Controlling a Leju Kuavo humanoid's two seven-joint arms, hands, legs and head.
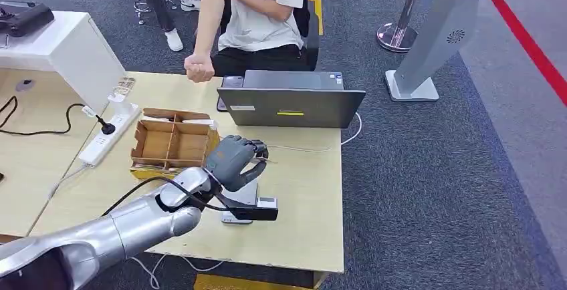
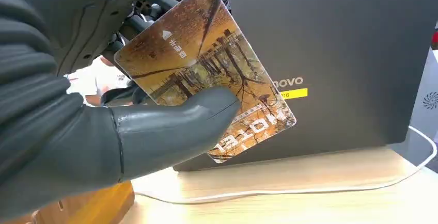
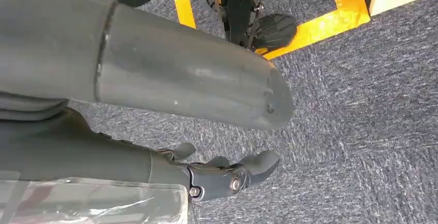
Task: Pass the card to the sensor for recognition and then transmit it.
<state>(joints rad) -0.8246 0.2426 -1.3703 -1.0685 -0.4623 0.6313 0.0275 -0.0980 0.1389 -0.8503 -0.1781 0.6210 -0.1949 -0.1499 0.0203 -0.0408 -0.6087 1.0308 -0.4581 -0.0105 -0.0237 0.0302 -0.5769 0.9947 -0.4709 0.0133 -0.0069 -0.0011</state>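
Here the left hand pinches a hotel key card between thumb and fingers, above the white card sensor near the worktop front edge. The card shows an autumn picture and the letters "HOTEL". At 12 o'clock from the hand stands a dark Lenovo laptop with a yellow label; at 10 o'clock, a cardboard divider box. The right hand hangs over grey carpet, fingers apart, holding nothing.

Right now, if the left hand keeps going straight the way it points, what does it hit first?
Probably the laptop: the left hand holds the card facing the closed-side lid, nothing between them in the wrist view. How far apart is unclear.
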